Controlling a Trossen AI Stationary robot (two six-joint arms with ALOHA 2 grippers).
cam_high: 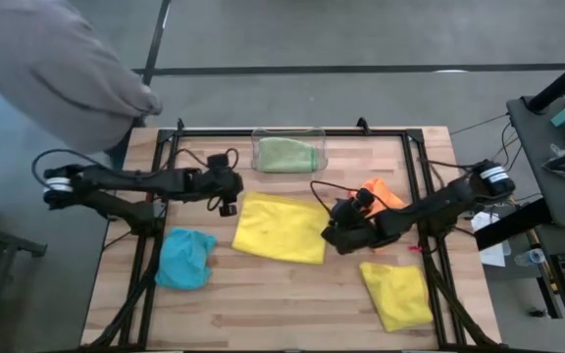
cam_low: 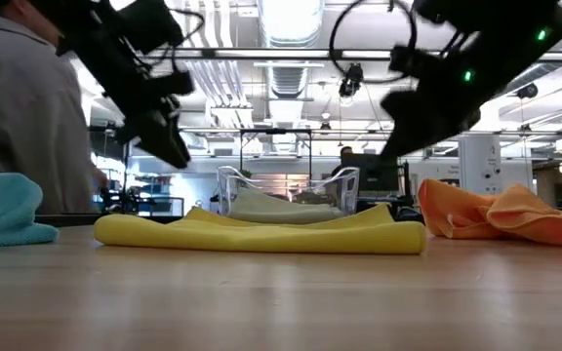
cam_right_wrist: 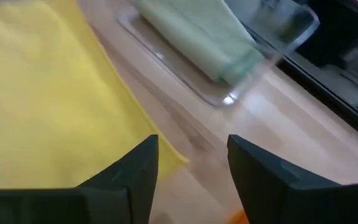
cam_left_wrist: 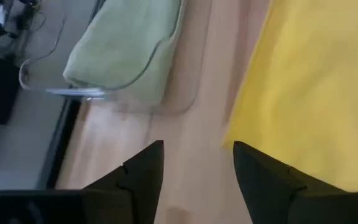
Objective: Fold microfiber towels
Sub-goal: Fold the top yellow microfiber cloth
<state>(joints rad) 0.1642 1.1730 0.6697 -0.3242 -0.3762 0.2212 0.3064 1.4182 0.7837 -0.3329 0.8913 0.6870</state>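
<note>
High view first: a person's grey sleeve (cam_high: pixel 62 69) covers the far left corner, and my arms hide part of the wooden surface (cam_high: pixel 292 304). My left gripper (cam_high: pixel 228 199) hovers just beside the left edge of the folded yellow towel (cam_high: pixel 281 227) at centre, fingers apart, gripping nothing. My right gripper (cam_high: pixel 346 230) hangs at that towel's right edge, fingers apart too, empty. It half covers the orange towel (cam_high: pixel 385 193) behind it. Blue towel (cam_high: pixel 185 257) sits crumpled at front left, well apart; second yellow towel (cam_high: pixel 397 293) lies front right. At the back, the clear plastic bin (cam_high: pixel 290 152) holds the pale green towel (cam_high: pixel 288 155). From the low view, the yellow towel blocks the bin's base.
</note>
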